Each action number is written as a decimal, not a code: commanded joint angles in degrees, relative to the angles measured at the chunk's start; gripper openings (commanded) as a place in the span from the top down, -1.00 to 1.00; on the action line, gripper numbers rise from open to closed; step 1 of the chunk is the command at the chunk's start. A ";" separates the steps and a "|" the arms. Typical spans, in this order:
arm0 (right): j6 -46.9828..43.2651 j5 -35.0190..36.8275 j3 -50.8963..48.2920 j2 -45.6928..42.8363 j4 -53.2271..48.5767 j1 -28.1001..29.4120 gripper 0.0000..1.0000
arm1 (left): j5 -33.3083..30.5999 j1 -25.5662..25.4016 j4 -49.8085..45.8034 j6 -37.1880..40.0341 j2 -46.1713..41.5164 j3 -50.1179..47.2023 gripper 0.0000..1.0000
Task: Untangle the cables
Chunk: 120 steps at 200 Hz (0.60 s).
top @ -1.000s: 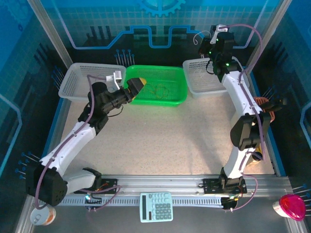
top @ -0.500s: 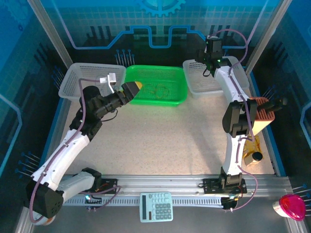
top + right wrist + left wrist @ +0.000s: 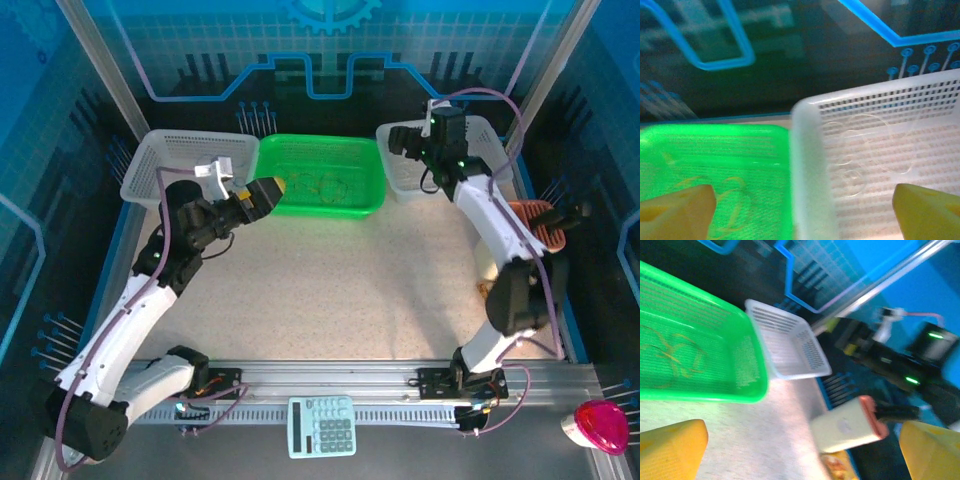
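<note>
Your right gripper (image 3: 800,210), pinched shut a second ago, is gaping empty, swinging toward six o'clock over the white mesh plastic basket (image 3: 806,165) holding thin whitish looped cables (image 3: 860,164). Your left gripper (image 3: 272,188), spread wide, is backing off the green plastic basket (image 3: 330,208) with yellowish looped cables (image 3: 326,184).

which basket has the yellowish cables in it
The green basket, the middle one: yellowish cables lie looped on its floor. The left basket and right basket are white.
</note>
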 commanded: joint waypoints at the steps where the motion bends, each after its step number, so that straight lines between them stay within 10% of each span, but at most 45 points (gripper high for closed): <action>1: -0.55 -6.03 -8.33 -10.45 7.87 1.67 -0.99 | -11.88 0.84 -4.15 11.41 -3.04 0.19 -0.98; 55: -5.64 1.56 -36.25 -30.33 17.92 2.93 -0.99 | -36.58 2.40 4.81 30.90 -9.34 -12.41 -0.99; 120: -11.40 14.81 -52.04 -32.97 26.54 1.36 -0.99 | -42.96 7.33 24.56 38.85 -9.55 -34.48 -0.99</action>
